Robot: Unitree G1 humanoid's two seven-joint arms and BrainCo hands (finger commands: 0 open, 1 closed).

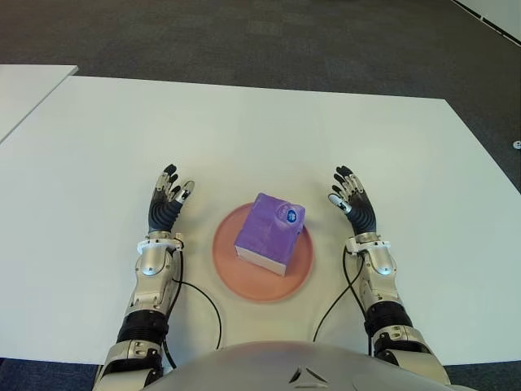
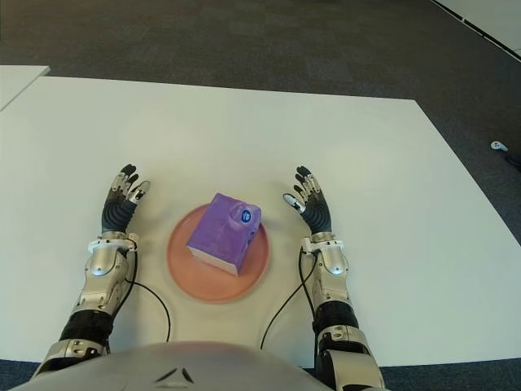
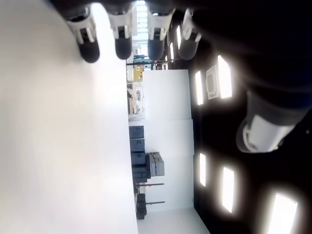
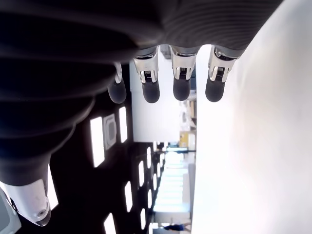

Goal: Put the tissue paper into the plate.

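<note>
Fingers: on both hands they are seen extended and spread, nothing held.
Left hand (image 1: 167, 204): placed beside the plate on its left, apart from it.
Right hand (image 1: 352, 204): placed beside the plate on its right, likewise empty.
Tissue paper (image 1: 271, 231): the purple pack is seen lying in the pink plate (image 1: 230, 271).
Table (image 1: 244, 130): white, bearing the plate.
Progress: the placing is judged done; nothing further appears left.

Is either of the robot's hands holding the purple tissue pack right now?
No, the tissue pack sits on the pink plate, with the left hand and right hand open on either side, apart from it.
</note>
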